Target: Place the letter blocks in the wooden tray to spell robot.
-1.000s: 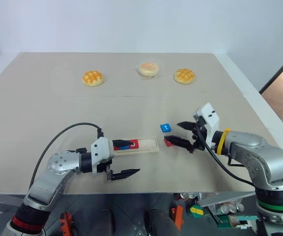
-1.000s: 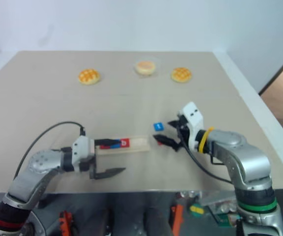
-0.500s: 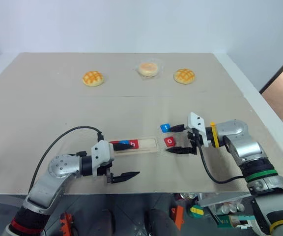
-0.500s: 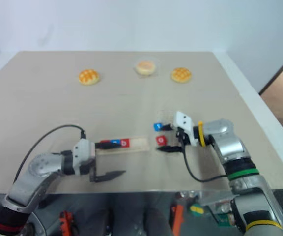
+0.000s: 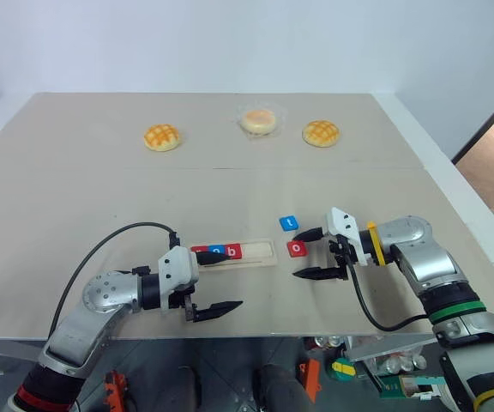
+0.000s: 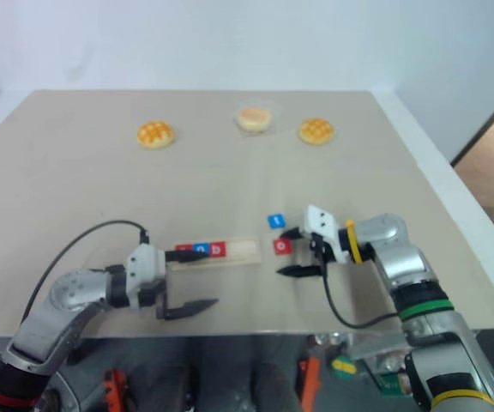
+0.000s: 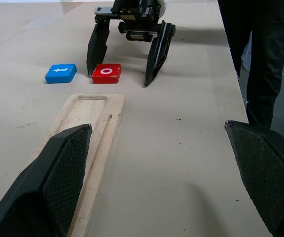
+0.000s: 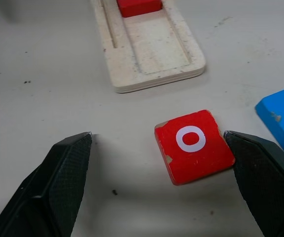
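Here, right gripper (image 5: 318,253) lowered over the red square tile marked with a white o (image 5: 297,249), jaws spread wide and clamped on nothing.

Red o tile flat on the beige surface (image 5: 101,189), just beside the rounded right end of the long pale-wood tray (image 5: 262,252), with one black finger (image 8: 260,182) touching or nearly touching its edge and the other well clear on the opposite side. Blue square tile with a white t (image 5: 289,223) lying just beyond it. Three tiles seated in the tray's left part: red, blue, and a red b (image 5: 236,251); right part of the slot bare. Left gripper (image 5: 209,284) by the tray's left end, jaws likewise apart and empty. Three round golden buns (image 5: 162,136) along the far side.
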You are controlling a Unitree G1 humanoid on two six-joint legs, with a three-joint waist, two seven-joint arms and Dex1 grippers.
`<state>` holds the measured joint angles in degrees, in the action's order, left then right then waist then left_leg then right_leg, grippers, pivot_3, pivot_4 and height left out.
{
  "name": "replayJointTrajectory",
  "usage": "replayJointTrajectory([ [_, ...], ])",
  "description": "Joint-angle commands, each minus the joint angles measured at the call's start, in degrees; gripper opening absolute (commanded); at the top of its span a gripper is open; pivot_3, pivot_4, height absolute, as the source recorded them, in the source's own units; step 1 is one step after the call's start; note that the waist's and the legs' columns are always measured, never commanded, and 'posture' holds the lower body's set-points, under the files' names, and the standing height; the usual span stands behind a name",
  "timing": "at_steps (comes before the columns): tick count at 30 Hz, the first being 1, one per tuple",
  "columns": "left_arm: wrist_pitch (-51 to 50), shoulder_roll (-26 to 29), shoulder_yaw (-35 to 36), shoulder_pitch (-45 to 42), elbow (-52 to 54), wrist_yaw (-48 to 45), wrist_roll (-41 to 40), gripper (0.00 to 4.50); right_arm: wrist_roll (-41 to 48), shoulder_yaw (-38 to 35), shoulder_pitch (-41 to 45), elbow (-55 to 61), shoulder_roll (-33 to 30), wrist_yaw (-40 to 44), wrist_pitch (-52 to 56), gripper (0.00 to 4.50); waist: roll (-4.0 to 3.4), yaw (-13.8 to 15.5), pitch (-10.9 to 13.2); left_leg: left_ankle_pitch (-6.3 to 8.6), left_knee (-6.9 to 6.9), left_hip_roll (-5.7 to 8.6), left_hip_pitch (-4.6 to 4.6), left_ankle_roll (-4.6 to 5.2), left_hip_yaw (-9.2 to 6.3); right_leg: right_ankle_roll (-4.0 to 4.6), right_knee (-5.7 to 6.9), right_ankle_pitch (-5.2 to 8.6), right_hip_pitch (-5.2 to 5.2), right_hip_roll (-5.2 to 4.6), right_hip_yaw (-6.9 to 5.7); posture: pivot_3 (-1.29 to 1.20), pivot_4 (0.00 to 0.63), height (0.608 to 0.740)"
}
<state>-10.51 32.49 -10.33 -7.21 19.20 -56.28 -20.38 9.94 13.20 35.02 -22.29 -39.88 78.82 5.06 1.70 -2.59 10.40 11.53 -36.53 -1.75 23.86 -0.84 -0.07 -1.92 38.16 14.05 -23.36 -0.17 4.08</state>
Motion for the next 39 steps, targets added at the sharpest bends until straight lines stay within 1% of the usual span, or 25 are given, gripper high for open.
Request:
replayJointTrajectory([
  [1,0.39,0.11,0.82,-1.23,1.34,-0.28,-0.66,4.50,0.47,-1.17,-1.29,2.92,-1.25,0.84,1.20,4.42,0.00,0.01,0.00,0.00,-0.01,0.00,-0.01,0.00,0.01,0.00,0.00,0.00,0.01,0.00,0.01,0.00,0.150,0.740],
  [3,0.54,0.12,0.73,-1.36,1.11,-0.47,-0.53,4.50,0.59,-1.22,-1.76,3.70,-1.17,0.64,1.70,4.42,0.00,0.01,0.00,0.00,-0.01,0.00,-0.02,0.00,0.01,-0.01,0.00,0.00,0.02,0.00,0.01,0.00,0.150,0.740],
  [4,0.54,0.11,0.71,-1.42,1.02,-0.51,-0.49,4.50,0.60,-1.21,-1.90,3.92,-1.06,0.47,1.94,4.18,0.00,0.01,0.00,0.00,-0.01,0.00,-0.02,0.00,0.01,-0.01,0.00,0.00,0.02,0.00,0.01,0.00,0.150,0.740],
  [10,0.01,-0.06,1.00,-1.37,1.04,-0.39,-0.98,4.50,1.50,-2.20,-2.15,3.88,0.07,-1.35,5.27,4.18,0.00,0.01,0.00,0.00,-0.01,0.00,-0.02,0.00,0.00,-0.01,0.01,0.00,0.02,0.00,0.00,0.00,0.150,0.740],
  [13,-2.12,-0.71,1.78,-1.53,1.33,0.49,-2.82,4.50,2.43,-2.72,-2.27,4.07,0.33,-1.84,7.84,4.18,0.00,0.01,0.00,0.00,-0.01,0.00,-0.03,0.00,0.00,-0.01,0.01,0.00,0.03,0.00,0.00,0.00,0.150,0.740],
  [20,-2.68,-0.51,1.73,-1.94,1.60,0.32,-3.00,4.50,2.62,-3.12,-3.34,4.34,0.11,-2.54,9.19,4.18,0.00,0.01,0.00,-0.02,-0.05,0.00,-0.05,-0.03,0.00,-0.13,0.02,-0.01,0.05,0.01,0.01,0.00,0.150,0.740],
  [21,-2.78,-0.38,1.73,-1.95,1.63,0.34,-3.11,4.50,2.57,-3.11,-3.62,4.71,-0.06,-2.55,9.43,4.18,0.00,0.01,0.00,-0.04,-0.08,0.00,-0.06,-0.05,0.00,-0.29,0.03,0.04,0.06,0.01,0.01,0.00,0.150,0.740],
  [27,-2.63,0.15,1.55,-2.16,1.21,0.18,-2.67,4.50,4.08,-3.87,-5.92,9.51,-0.69,-4.13,14.25,4.18,0.00,0.04,-0.01,-0.06,-0.11,0.01,-0.08,-0.07,0.01,-0.33,0.02,0.02,0.11,0.01,0.03,0.00,0.150,0.740],
  [29,-2.53,0.21,1.45,-2.30,1.09,0.14,-2.54,4.50,5.03,-4.10,-6.77,11.79,-1.04,-4.45,17.41,4.18,0.00,0.04,-0.01,-0.06,-0.08,0.00,-0.08,-0.07,0.01,-0.35,0.02,0.05,0.10,0.01,0.03,0.00,0.150,0.740],
  [30,-2.46,0.21,1.37,-2.39,1.03,0.19,-2.43,4.50,5.35,-4.17,-7.41,13.12,-1.28,-4.76,18.62,3.87,0.00,0.04,-0.01,-0.06,-0.09,0.01,-0.08,-0.07,0.00,-0.35,0.02,0.05,0.10,0.00,0.02,0.00,0.150,0.740],
  [31,-2.40,0.21,1.32,-2.46,0.98,0.21,-2.35,4.50,5.53,-4.22,-7.92,14.17,-1.44,-5.05,19.54,3.82,0.00,0.04,-0.01,-0.06,-0.09,0.01,-0.08,-0.07,0.00,-0.35,0.02,0.05,0.10,0.00,0.02,0.00,0.150,0.740],
  [33,-2.16,0.18,1.19,-2.57,0.81,0.26,-2.04,4.50,5.24,-4.10,-8.54,15.30,-1.73,-5.81,20.87,3.28,0.00,0.10,-0.01,-0.06,-0.09,0.01,-0.08,-0.07,0.00,-0.35,0.02,0.05,0.10,0.01,0.02,0.00,0.150,0.740],
  [34,-2.07,0.08,1.07,-2.70,0.71,0.35,-1.87,4.50,5.18,-4.09,-8.92,16.03,-1.88,-6.24,21.91,2.88,0.00,0.09,-0.01,-0.06,-0.09,0.01,-0.07,-0.07,-0.02,-0.36,0.02,0.06,0.11,0.00,0.01,0.00,0.150,0.740],
  [35,-2.00,-0.02,0.96,-2.84,0.60,0.43,-1.70,4.50,5.23,-4.19,-9.36,17.06,-2.01,-6.90,23.13,2.58,0.01,0.09,-0.01,-0.06,-0.09,0.01,-0.08,-0.07,0.01,-0.36,0.02,0.06,0.10,0.01,0.03,0.00,0.150,0.740],
  [36,-1.96,-0.14,0.87,-2.97,0.49,0.50,-1.59,4.50,5.66,-4.42,-9.81,18.17,-1.89,-7.63,24.43,2.10,0.01,0.09,-0.02,-0.06,-0.09,0.01,-0.08,-0.07,0.00,-0.36,0.02,0.05,0.10,0.01,0.02,0.00,0.150,0.740],
  [37,-1.95,-0.23,0.79,-3.07,0.43,0.57,-1.53,4.50,6.07,-4.58,-10.14,19.15,-1.82,-8.20,25.65,1.75,0.01,0.09,-0.02,-0.06,-0.09,0.01,-0.08,-0.07,0.00,-0.36,0.02,0.05,0.10,0.01,0.02,0.00,0.150,0.740],
  [38,-1.93,-0.31,0.70,-3.15,0.39,0.60,-1.46,4.50,6.14,-4.54,-10.42,19.99,-1.86,-8.57,26.15,1.42,0.01,0.09,-0.02,-0.06,-0.09,0.00,-0.08,-0.07,-0.01,-0.36,0.02,0.05,0.11,0.02,0.02,0.00,0.150,0.740],
  [39,-1.89,-0.37,0.62,-3.20,0.35,0.61,-1.36,4.50,6.20,-4.52,-10.63,20.64,-1.88,-8.83,26.53,1.21,0.01,0.09,-0.02,-0.06,-0.09,0.00,-0.08,-0.07,-0.01,-0.36,0.03,0.05,0.10,0.03,0.02,0.00,0.150,0.740],
])
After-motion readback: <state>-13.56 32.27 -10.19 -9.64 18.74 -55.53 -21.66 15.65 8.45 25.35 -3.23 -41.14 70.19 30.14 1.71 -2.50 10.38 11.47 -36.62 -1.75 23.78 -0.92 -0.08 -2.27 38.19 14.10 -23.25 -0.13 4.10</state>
